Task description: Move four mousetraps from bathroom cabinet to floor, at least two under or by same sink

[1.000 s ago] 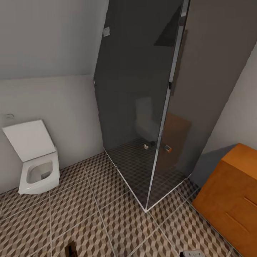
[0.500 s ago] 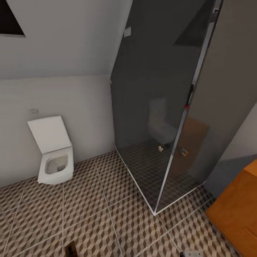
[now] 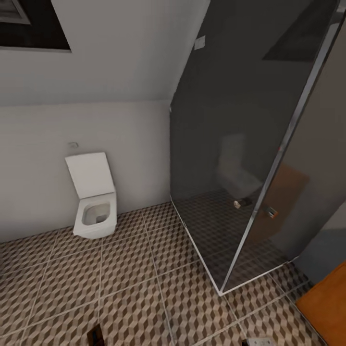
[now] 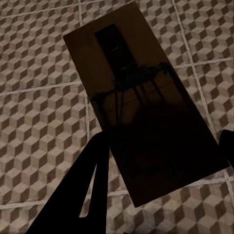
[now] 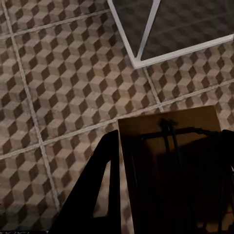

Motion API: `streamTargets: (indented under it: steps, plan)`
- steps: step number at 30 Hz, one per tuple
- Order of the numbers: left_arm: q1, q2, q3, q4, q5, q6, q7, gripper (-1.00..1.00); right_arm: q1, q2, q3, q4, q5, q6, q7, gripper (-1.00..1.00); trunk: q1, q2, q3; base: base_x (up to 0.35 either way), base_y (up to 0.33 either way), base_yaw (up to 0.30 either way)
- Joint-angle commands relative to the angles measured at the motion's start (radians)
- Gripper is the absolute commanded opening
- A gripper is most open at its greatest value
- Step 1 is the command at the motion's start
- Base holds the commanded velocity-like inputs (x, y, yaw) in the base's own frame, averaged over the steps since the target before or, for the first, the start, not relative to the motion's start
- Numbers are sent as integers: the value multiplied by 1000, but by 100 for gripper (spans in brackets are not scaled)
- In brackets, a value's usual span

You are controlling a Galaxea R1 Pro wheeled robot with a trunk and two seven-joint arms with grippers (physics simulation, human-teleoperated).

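In the left wrist view a mousetrap (image 4: 141, 112), a flat brown board with dark wire parts, sits between the two dark fingers of my left gripper (image 4: 161, 165), which is shut on it above the bathroom floor (image 4: 44, 63). My right gripper (image 5: 165, 185) is shut on a second mousetrap (image 5: 170, 156), held over the cube-patterned tiles near the shower's white base corner. One orange-brown corner of the cabinet (image 3: 327, 307) shows at the head view's lower right. The sink is out of view.
A white square toilet (image 3: 95, 211) with its lid up hangs on the left wall. A tall smoked-glass shower enclosure (image 3: 250, 158) with a chrome corner post stands at the right. Open tiled floor (image 3: 129, 269) lies between them.
The head camera has turned left: toilet and shower sit further right in the picture, most of the cabinet has slid off the right edge, and a dark window has come in at the upper left.
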Motion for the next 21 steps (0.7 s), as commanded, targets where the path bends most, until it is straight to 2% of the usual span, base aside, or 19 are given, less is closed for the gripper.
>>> streamTargets:
  steps: [1,21]
  plan:
    - [-2,-1,-9,4,5,-6,4,-100,-1,-1,9,-2,-7,-2,-6,-100,1,-2,-2,0,0,256]
    - [-2,-1,-9,4,5,-6,4,-100,-1,0,9,-2,-6,-2,-6,-100,1,-2,-2,0,0,256]
